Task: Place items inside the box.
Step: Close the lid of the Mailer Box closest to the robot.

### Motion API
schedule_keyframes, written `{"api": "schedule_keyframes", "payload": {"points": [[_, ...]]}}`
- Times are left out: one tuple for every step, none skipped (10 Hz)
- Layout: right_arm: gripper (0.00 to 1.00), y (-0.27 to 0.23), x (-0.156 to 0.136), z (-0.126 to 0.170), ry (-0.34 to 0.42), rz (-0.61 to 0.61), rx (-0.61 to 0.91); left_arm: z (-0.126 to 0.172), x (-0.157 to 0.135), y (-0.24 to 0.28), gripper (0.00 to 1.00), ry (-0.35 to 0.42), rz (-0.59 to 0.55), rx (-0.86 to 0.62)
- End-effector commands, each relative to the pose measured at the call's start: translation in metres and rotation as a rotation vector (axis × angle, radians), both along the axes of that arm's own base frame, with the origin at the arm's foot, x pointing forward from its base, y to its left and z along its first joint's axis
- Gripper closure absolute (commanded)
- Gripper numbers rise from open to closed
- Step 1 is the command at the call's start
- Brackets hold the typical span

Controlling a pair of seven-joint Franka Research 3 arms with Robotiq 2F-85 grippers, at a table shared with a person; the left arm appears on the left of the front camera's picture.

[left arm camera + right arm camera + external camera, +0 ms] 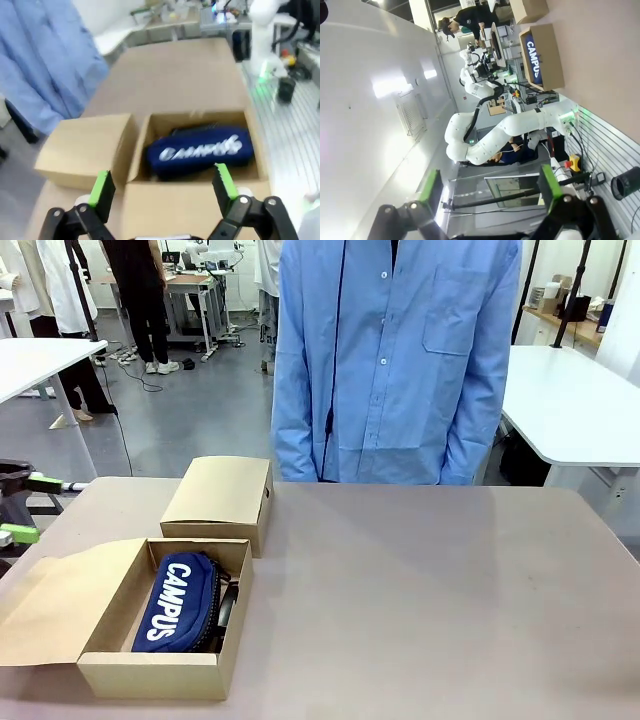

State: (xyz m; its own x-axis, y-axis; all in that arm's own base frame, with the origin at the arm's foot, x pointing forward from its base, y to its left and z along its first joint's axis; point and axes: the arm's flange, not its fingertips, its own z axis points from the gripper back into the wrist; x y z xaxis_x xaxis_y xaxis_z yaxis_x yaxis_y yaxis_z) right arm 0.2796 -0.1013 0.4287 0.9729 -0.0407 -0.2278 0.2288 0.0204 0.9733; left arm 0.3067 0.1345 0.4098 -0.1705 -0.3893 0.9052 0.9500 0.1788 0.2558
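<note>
Inside the box (160, 665), at the near left of the bench (420, 590), lies the pouch (178, 602). It is blue and says "CAMPUS" in white. Its long side runs from the near end of the box to the far end, the same way the box is long. Something black (227, 605) lies next to it on its right, against the box wall. I cannot tell what it is. The lid flap (55, 605) is open and lies flat to the left. A small box (222, 498) sits just behind, and it is shut.

The left claw (162, 187) hangs over the flap side of the box, and the pouch is just ahead of it and below. Its two green pads (101, 187) stand wide apart with nothing between them. In the left wrist view the pouch lies sideways, so the pads line up along it, not across it. I think the claw would have to turn to pick it up.

The right claw (490, 192) is open too and holds nothing. It looks out at the room, well away from the box. So the left arm is much nearer.

No other items are on the bench. A person in a blue shirt (395, 350) stands at the far side.
</note>
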Motion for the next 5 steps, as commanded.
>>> {"api": "schedule_keyframes", "payload": {"points": [[0.00, 0.000, 0.001, 0.004, -0.002, -0.009, 0.014, 0.011, 0.003, -0.027, 0.00, 0.148, -0.039, -0.072], [0.00, 0.000, 0.001, 0.004, -0.002, -0.009, 0.014, 0.011, 0.003, -0.027, 0.00, 0.148, -0.039, -0.072], [0.00, 0.000, 0.001, 0.004, -0.002, -0.009, 0.014, 0.011, 0.003, -0.027, 0.00, 0.148, -0.039, -0.072], [0.00, 0.000, 0.001, 0.004, -0.002, -0.009, 0.014, 0.011, 0.003, -0.027, 0.00, 0.148, -0.039, -0.072], [0.00, 0.000, 0.001, 0.004, -0.002, -0.009, 0.014, 0.000, 0.004, -0.018, 0.00, 0.096, -0.036, -0.043]]}}
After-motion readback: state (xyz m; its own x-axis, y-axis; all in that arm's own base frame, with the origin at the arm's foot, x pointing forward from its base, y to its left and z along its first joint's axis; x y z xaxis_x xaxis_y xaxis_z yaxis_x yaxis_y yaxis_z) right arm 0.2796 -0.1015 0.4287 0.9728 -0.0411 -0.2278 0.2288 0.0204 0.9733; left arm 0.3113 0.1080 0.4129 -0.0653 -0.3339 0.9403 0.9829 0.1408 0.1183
